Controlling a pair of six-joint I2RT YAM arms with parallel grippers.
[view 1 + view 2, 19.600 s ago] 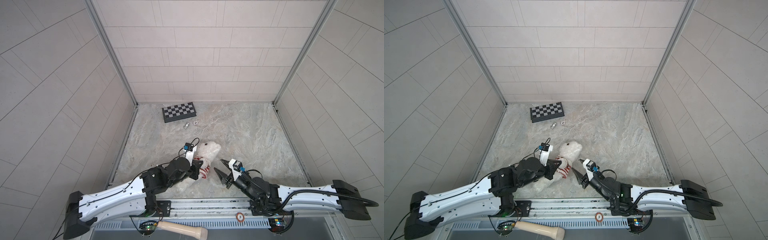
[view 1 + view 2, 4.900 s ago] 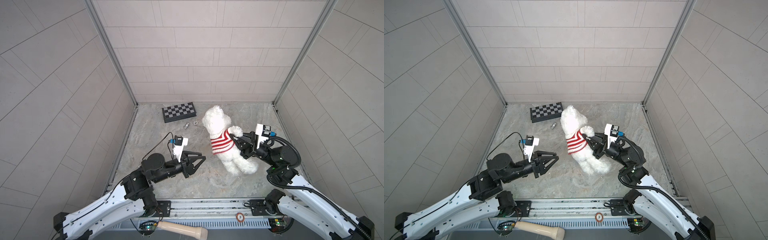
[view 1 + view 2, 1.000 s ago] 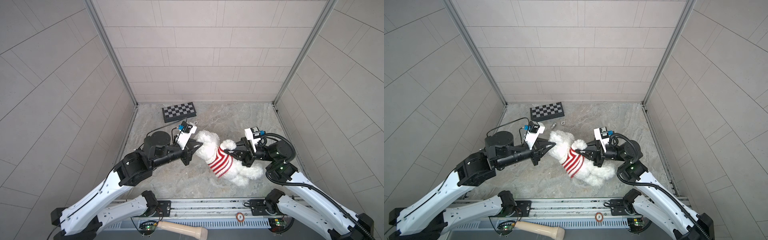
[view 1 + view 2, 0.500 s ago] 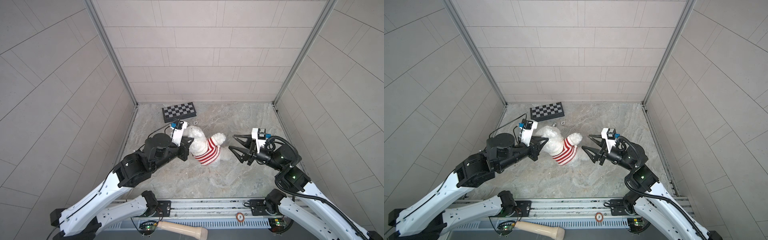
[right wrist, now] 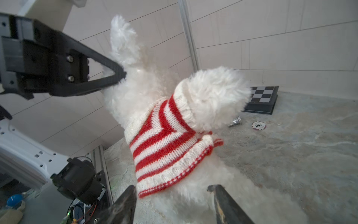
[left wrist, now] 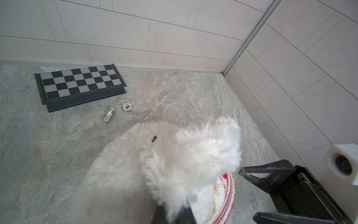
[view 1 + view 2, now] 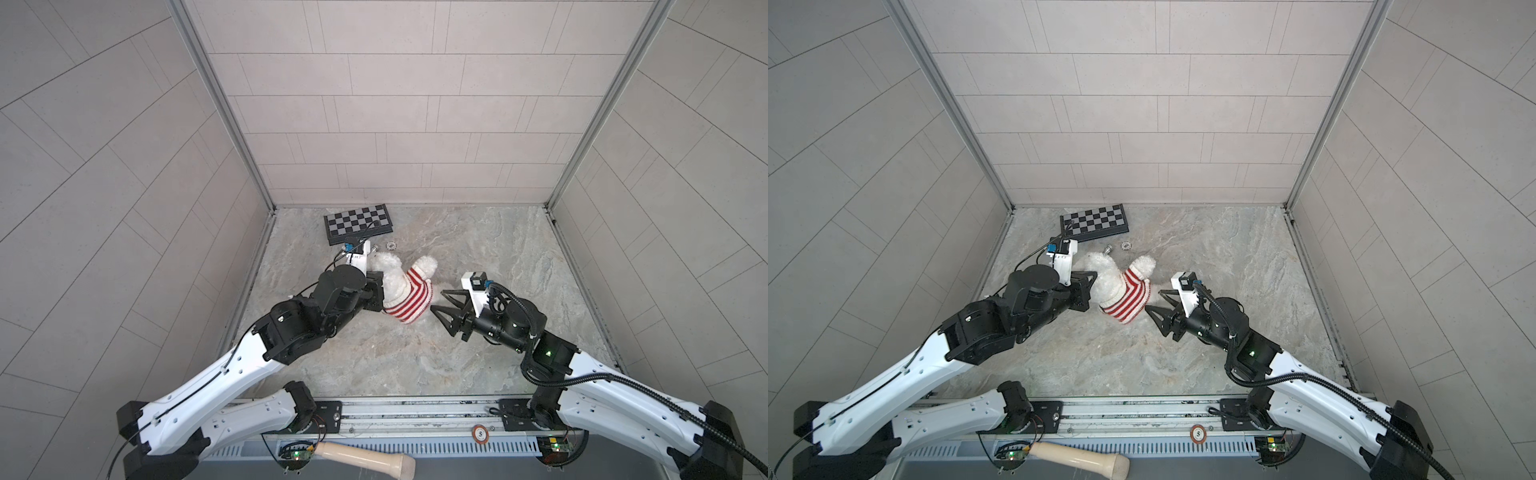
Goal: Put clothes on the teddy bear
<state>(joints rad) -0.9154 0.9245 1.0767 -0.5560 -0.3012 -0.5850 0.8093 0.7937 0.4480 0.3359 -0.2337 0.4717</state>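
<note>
The teddy bear (image 7: 390, 278) (image 7: 1104, 279) is a white fluffy bundle left of the floor's middle. A red-and-white striped sweater (image 7: 409, 300) (image 5: 162, 141) covers part of it, and a white furry end (image 5: 213, 93) pokes out of a ribbed opening. My left gripper (image 7: 379, 287) (image 6: 172, 215) is shut on the bear's bare fur and holds it partly raised. Its fingers (image 5: 110, 74) pinch the fur in the right wrist view. My right gripper (image 7: 440, 302) (image 5: 172, 191) stands open just right of the sweater's hem, holding nothing. The bear's face is hidden but for one dark eye.
A folded chessboard (image 7: 358, 223) lies by the back wall. A silver chess piece (image 6: 108, 114) and a poker chip (image 6: 127, 107) sit on the floor just behind the bear. Tiled walls close in three sides. A wooden handle (image 7: 365, 455) lies past the front rail.
The right gripper has let go of the bear, opened and moved left toward it. The left gripper has pulled the bear left and bunched it up.
</note>
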